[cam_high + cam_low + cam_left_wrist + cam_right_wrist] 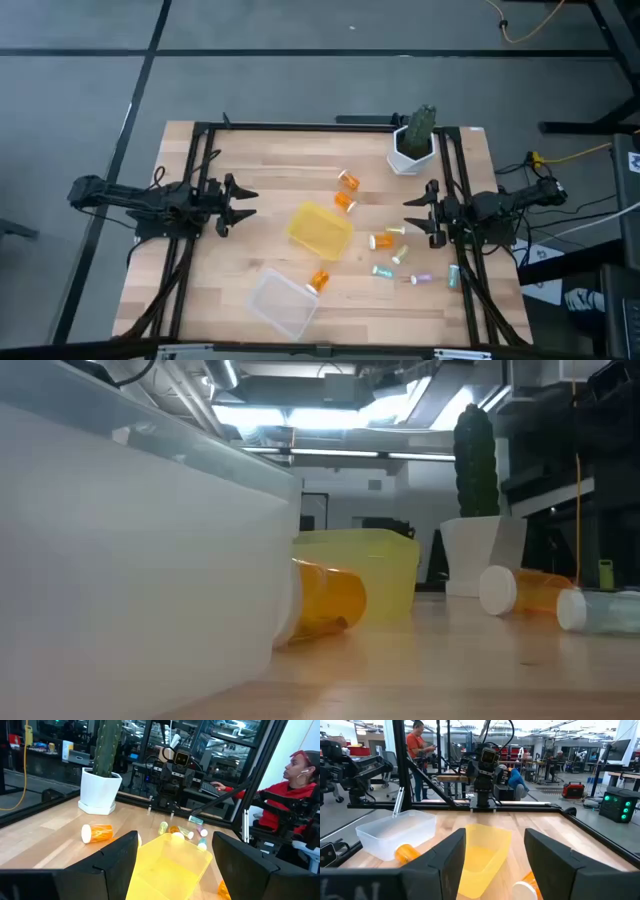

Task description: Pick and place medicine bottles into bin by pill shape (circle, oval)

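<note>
- High view: two dark arms rest at opposite table edges, the left gripper (243,203) and the right gripper (415,214) both pointing inward, each with fingers spread apart and holding nothing.
- Between them sit a yellow bin (320,229) near the table's middle and a clear bin (282,301) nearer the front edge; as far as these views show, both are empty.
- The step in hand appears to be the very start: no bottle is grasped, and none is sorted yet.
- Medicine bottles lie scattered on the wood. Two orange bottles (347,190) lie beyond the yellow bin, and one orange bottle (319,281) rests touching the clear bin's corner.
- A cluster of orange-and-white bottles and slim pastel vials (398,262) lies on the right side, just in front of the right gripper and closest to it.
- A white pot holding a cactus (414,143) stands at the back right corner, apart from the bottles.
- Likely next move: the right arm reaches for a nearby bottle, closes on it, then carries it to the bin matching its pill shape. Pill shapes cannot be read from here.
- Right wrist view: the yellow bin lies directly ahead between that gripper's spread fingers, with a white-capped bottle (524,890) close below.
</note>
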